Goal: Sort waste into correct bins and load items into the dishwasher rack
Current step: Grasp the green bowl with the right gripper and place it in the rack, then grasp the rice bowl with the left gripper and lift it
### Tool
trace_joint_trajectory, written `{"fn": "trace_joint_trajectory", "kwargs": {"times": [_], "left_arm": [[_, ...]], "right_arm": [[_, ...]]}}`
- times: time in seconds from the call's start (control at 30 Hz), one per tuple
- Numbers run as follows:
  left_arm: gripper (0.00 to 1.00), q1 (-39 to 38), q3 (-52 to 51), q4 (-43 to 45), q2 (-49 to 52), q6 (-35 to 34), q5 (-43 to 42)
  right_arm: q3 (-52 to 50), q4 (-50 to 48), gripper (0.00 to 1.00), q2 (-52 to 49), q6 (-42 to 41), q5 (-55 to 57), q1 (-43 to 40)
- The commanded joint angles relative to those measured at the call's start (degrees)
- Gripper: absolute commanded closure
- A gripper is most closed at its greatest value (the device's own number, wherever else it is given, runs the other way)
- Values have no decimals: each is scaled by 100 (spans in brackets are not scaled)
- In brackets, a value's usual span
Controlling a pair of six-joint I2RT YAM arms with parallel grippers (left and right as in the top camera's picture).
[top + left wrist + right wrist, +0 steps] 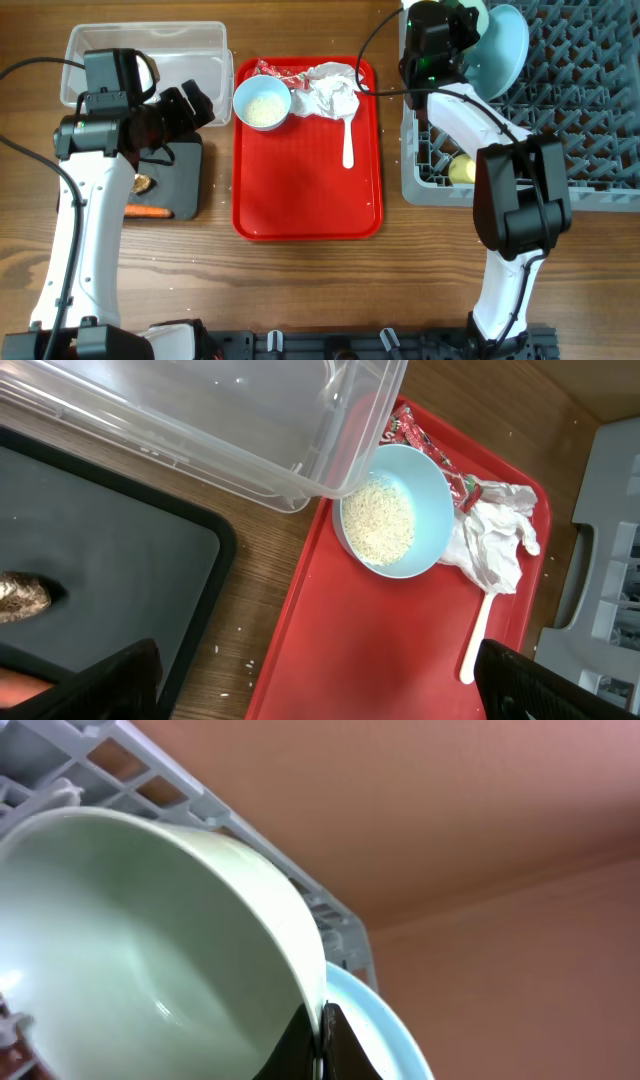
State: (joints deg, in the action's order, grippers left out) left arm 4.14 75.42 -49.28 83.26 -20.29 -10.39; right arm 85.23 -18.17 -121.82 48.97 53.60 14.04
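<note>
Pinching the empty bowl by its rim, right tool is closed on it at the rack, plate just beside; likely stiff, slick, breakable, so the rim grip suits; left tool open, empty.

Place: robot lab bench staged as kitchen
Signs: left arm, right arm, wooden table, dish rack, red tray

Red tray front bare; bowl, tissue crowd back.
</note>
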Motion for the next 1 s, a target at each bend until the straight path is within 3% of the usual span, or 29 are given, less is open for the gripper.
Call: {"fn": "trace_joint_trajectory", "kwargs": {"times": [0.0,0.13,0.2,0.43,0.73,0.83,0.97], "left_arm": [[0,22,68,15,-22,-11,-28],[0,22,68,15,-22,-11,-28],[0,22,68,15,-22,-11,-28],[0,22,68,15,-22,-11,-28],[0,22,68,7,-22,52,-26],[0,22,68,4,-22,52,-26],[0,22,68,-111,-22,57,-24]], "right_arm": [[57,566,96,-151,-608,-225,31],[57,863,95,-151,-846,-350,35],[57,883,53,-149,-846,227,188],[59,1062,17,-127,-916,831,929],[59,898,14,658,-1447,673,994],[59,1252,11,774,-2177,472,1025],[59,3740,3,1453,-3663,-3473,1062]]}}
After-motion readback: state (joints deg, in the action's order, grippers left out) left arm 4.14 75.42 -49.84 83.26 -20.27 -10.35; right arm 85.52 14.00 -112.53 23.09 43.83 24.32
